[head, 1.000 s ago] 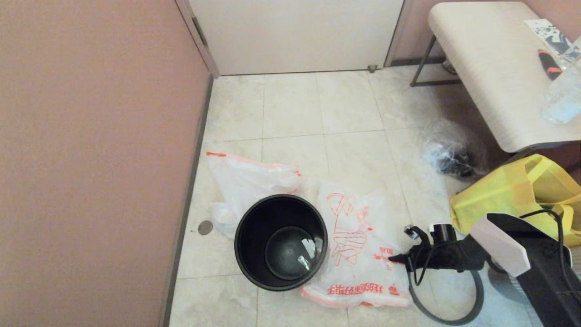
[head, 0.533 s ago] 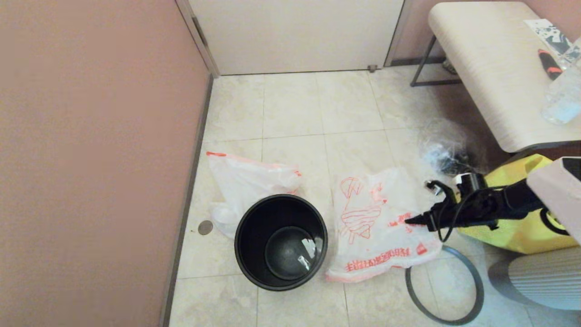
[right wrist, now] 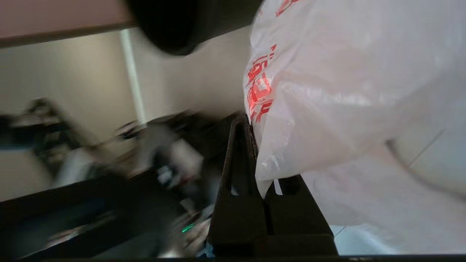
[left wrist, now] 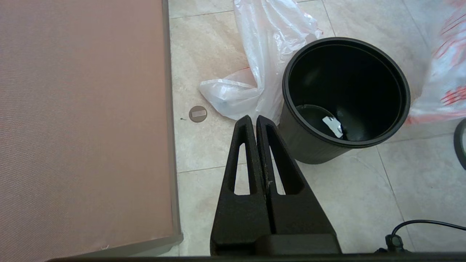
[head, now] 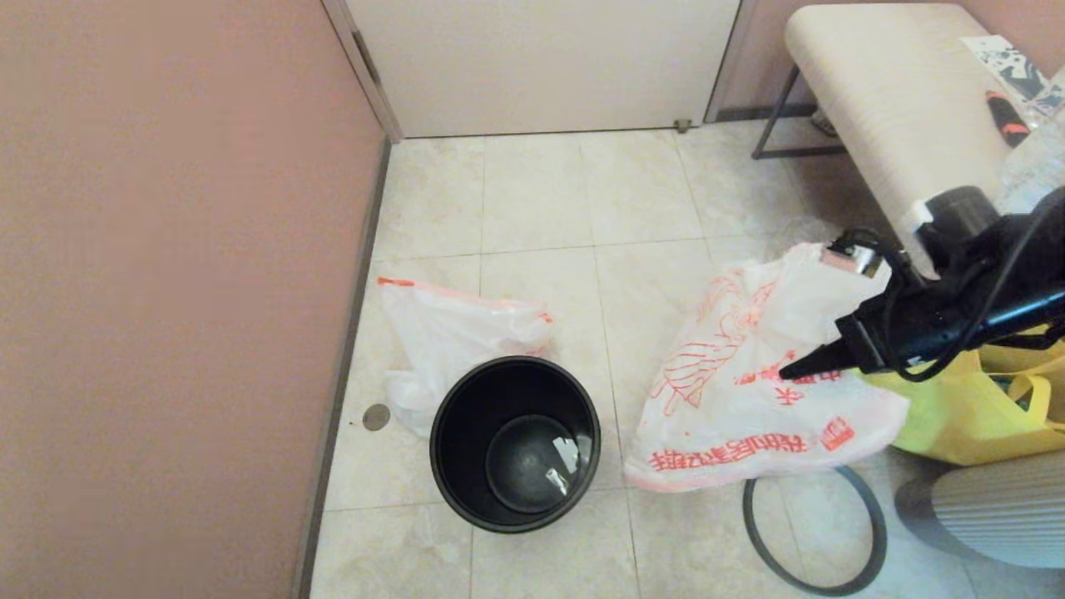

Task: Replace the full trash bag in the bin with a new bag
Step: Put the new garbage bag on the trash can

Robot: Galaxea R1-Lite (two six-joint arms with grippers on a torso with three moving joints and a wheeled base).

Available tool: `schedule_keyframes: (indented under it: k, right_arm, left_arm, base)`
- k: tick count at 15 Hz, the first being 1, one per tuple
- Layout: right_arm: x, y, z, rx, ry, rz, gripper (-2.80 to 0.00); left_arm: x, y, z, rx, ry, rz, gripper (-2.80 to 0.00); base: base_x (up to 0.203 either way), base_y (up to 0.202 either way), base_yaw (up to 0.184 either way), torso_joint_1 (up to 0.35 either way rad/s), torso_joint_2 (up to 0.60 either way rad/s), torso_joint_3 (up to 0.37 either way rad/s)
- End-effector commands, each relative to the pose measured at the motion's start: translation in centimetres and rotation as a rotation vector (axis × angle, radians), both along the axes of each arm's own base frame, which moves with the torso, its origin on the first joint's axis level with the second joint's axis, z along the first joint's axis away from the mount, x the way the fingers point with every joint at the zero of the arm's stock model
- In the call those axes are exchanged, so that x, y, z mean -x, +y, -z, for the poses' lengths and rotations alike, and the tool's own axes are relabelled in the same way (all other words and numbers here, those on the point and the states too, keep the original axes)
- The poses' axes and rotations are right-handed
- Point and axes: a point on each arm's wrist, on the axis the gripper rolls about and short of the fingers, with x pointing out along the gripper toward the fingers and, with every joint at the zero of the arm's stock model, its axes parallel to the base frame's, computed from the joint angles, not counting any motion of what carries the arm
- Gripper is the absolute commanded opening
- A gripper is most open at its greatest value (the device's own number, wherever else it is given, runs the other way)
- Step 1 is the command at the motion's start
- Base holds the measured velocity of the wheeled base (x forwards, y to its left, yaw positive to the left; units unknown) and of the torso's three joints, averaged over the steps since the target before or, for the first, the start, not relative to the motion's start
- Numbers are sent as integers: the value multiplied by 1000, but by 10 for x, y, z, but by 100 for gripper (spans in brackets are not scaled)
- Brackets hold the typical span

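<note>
**New bag lifted off the floor, bin waiting bare**

The new bag (head: pixel 749 391) hangs from the right hand (head: pixel 786 373), pinched by a small fold of film near its printed side, with its orange-edged bottom hem trailing close to the tiles beside the bin (head: pixel 515 441). What worries me is that grip: the fingers are clamped tight on so little thin plastic that, I'd guess, a quick swing could tear it or let it slip free. The bag also looks flat and unopened, so it may drape over the bin's mouth instead of dropping inside. The thin grey hoop (head: pixel 815 532) lies on the floor right under the bag's lower edge, and a sagging corner could snag on it.

The right arm reaches in steeply downward from the side, its hand pointing toward the bin, well above the floor and in front of the yellow tote (head: pixel 965 408). The left hand (left wrist: pixel 256 122) sits parked, fingers pressed together on nothing, just short of the bin. The full trash bag (head: pixel 453 337) slumps on the floor behind the bin, against it
</note>
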Motion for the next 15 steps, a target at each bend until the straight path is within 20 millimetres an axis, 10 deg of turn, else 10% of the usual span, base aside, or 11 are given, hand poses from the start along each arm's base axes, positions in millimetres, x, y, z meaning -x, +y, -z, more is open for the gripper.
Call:
schedule_keyframes:
  k: [1,8,15]
  right_arm:
    - [55,30,-59,-22,-89,9,-280]
    - [135,96,-149,-191,-114,0,-280]
    - [147,152,-144,-394,240,-161,-280]
  left_arm:
    - [-1,0,3,0,13,0,-280]
    - [-1,0,3,0,13,0,-280]
    - [-1,0,3,0,13,0,-280]
  base:
    - [0,0,0,0,0,0]
    - [0,0,0,0,0,0]
    - [0,0,0,0,0,0]
